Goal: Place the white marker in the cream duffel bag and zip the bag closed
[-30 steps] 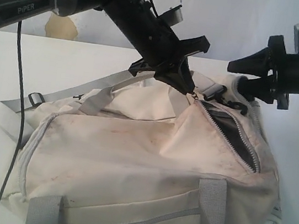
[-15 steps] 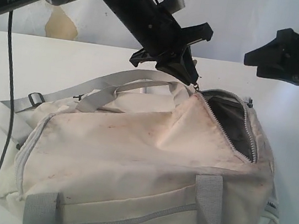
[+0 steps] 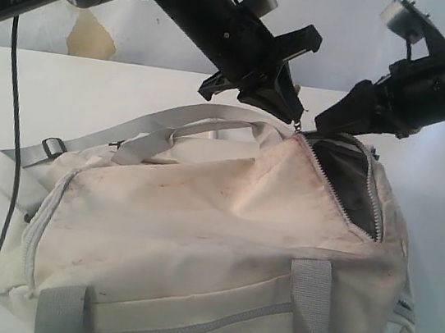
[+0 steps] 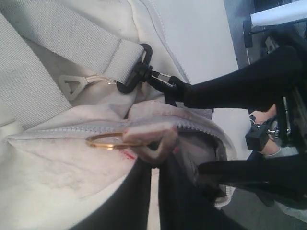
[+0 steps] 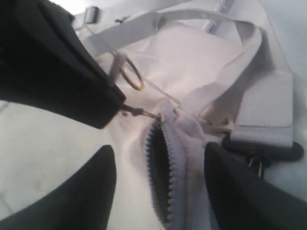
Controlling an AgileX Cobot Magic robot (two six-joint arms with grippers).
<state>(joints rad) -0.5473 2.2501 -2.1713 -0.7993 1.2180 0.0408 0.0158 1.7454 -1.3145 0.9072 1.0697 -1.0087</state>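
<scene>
White tabletop [image 3: 134, 88]: bare and matte, it carries the bag and runs back to the wall.
Wall [image 3: 351, 19]: pale and plain, with a yellowish patch [image 3: 91, 36] just above the table's far edge on the left.
Cream duffel bag [image 3: 198, 221]: lies lengthwise on the table and fills most of the near part. The fabric is stained and creased.
Bag opening [image 3: 352, 185]: the top zipper is parted at the bag's right end, where dark grey lining shows between the teeth.
Grey shoulder strap [image 3: 188, 116]: arches over the bag's far side and joins the bag's end through a black snap hook [image 4: 139, 76].
Grey handle [image 3: 311, 299]: crosses the near face of the bag.
Left gripper [image 4: 156, 153]: fingers pressed together on the zipper pull [image 4: 153, 141], at the inner end of the open stretch. A gold ring [image 4: 108, 142] hangs from the pull.
Right gripper [image 5: 159, 151]: fingers spread, one on each side of the open zipper at the bag's right end. Whether they touch the fabric is unclear.
Black cable [image 3: 10, 145]: hangs from the left arm across the table's left side.
</scene>
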